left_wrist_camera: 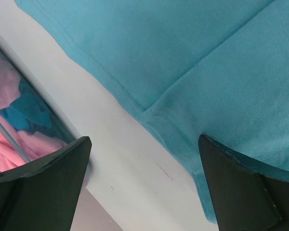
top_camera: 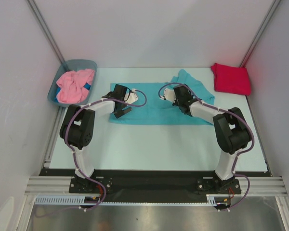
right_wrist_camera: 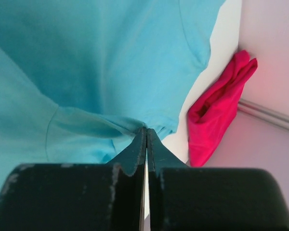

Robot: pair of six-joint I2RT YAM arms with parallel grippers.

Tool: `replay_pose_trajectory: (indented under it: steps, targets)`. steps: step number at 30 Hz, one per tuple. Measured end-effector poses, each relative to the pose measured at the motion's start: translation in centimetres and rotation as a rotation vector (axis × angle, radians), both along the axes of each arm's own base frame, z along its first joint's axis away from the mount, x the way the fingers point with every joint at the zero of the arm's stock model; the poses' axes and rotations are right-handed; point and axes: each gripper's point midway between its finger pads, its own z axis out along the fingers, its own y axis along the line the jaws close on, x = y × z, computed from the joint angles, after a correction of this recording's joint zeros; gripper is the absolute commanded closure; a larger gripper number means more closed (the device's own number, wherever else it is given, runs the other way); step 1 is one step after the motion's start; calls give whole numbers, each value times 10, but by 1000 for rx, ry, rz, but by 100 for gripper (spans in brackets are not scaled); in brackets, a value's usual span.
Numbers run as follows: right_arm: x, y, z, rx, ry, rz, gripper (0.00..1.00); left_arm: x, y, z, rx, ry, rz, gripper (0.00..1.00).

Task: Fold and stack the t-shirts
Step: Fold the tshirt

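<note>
The turquoise t-shirt [top_camera: 151, 109] [left_wrist_camera: 207, 57] [right_wrist_camera: 86, 57] lies spread across the middle of the table. My right gripper [top_camera: 179, 96] [right_wrist_camera: 146, 130] is shut on a puckered fold of its cloth near the right sleeve. My left gripper [top_camera: 119, 109] [left_wrist_camera: 143, 139] hangs open over the shirt's left edge, one finger above bare table, the other above the cloth. The crimson red t-shirt [top_camera: 231, 78] [right_wrist_camera: 216, 110] lies folded in the back right corner. The pink t-shirt [top_camera: 74, 85] [left_wrist_camera: 2, 91] is crumpled in the tub.
The grey-blue plastic tub [top_camera: 79, 62] stands at the back left against the wall, with a bit of blue cloth beside the pink. White walls close in the table on three sides. The arm bases sit at the near edge.
</note>
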Motion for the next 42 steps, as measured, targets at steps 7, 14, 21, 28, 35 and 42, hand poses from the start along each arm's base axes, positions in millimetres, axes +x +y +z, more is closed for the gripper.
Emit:
replay_pose_trajectory:
  steps: [7, 14, 21, 28, 35, 42]
  targets:
    - [32, 13, -10, -25, -42, 21, 100, 0, 0, 0, 3, 0, -1, 0]
    - [50, 23, -22, -33, -52, 23, 83, 0, 0, -1, 8, -2, 1, 0]
    - [52, 24, -36, -58, -37, 5, 20, 0, 0, 0, 11, -3, 2, 0]
    - [38, 9, -35, 0, 25, -91, 19, 0, 0, 0, 18, -5, 1, 0]
    - [14, -52, 19, 220, 37, -308, 21, 0, 0, 0, 21, -6, 1, 0]
    - [-44, -123, 6, 370, 127, -496, 24, 1, 0, 0, 24, -6, -4, 0]
